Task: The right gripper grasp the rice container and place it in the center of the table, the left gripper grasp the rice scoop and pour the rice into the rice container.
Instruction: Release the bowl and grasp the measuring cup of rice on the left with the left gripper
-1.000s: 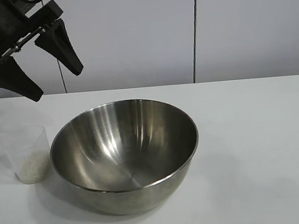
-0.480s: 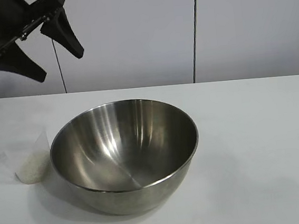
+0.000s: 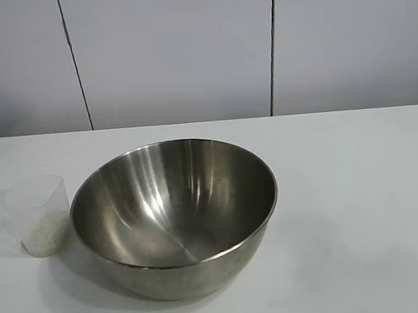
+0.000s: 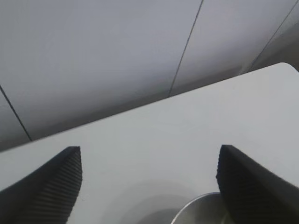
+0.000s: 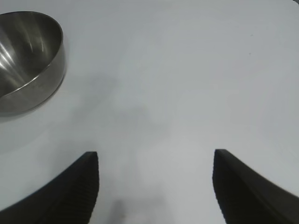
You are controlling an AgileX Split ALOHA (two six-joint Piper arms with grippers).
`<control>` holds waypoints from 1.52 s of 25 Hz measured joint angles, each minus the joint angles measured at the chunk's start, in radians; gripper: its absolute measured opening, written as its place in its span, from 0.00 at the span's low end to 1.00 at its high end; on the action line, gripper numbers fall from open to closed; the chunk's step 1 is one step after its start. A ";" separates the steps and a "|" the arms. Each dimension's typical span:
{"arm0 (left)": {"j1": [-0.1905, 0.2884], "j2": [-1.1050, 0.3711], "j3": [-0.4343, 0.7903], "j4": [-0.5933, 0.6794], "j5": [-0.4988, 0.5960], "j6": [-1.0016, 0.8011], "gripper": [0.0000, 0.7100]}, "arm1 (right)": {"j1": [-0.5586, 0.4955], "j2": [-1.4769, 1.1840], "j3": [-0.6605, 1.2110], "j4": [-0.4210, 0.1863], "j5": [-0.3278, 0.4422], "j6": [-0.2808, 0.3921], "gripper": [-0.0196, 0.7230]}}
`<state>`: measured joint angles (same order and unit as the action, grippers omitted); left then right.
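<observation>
Left gripper (image 4: 148, 186) risen, agape, empty.

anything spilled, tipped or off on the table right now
Nothing stands out. The rice container sits upright and empty on the table, with the rice scoop upright beside it, its rice inside and none spilled. Left gripper and right gripper are open, holding nothing.

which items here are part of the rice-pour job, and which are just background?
Job:
- rice container, mid-table
- rice scoop, standing beside it, not held
- rice in the scoop
- left gripper, open, empty
- right gripper, open, empty
- table

Background:
- panelled wall
</observation>
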<state>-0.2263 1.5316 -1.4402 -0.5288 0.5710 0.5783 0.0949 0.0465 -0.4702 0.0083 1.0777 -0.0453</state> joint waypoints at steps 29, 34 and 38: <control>0.117 -0.466 1.301 0.962 -1.118 -0.836 0.51 | 0.000 0.000 0.000 0.000 0.000 0.000 0.66; 0.308 -0.465 1.352 1.090 -1.233 -0.838 0.55 | 0.000 0.000 0.000 0.000 0.000 0.000 0.66; 0.392 -0.353 1.356 1.195 -1.331 -0.864 0.67 | 0.000 0.000 0.000 0.000 0.000 0.000 0.66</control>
<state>0.1654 1.1786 -0.0845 0.6658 -0.7602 -0.2859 0.0949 0.0465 -0.4702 0.0083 1.0772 -0.0450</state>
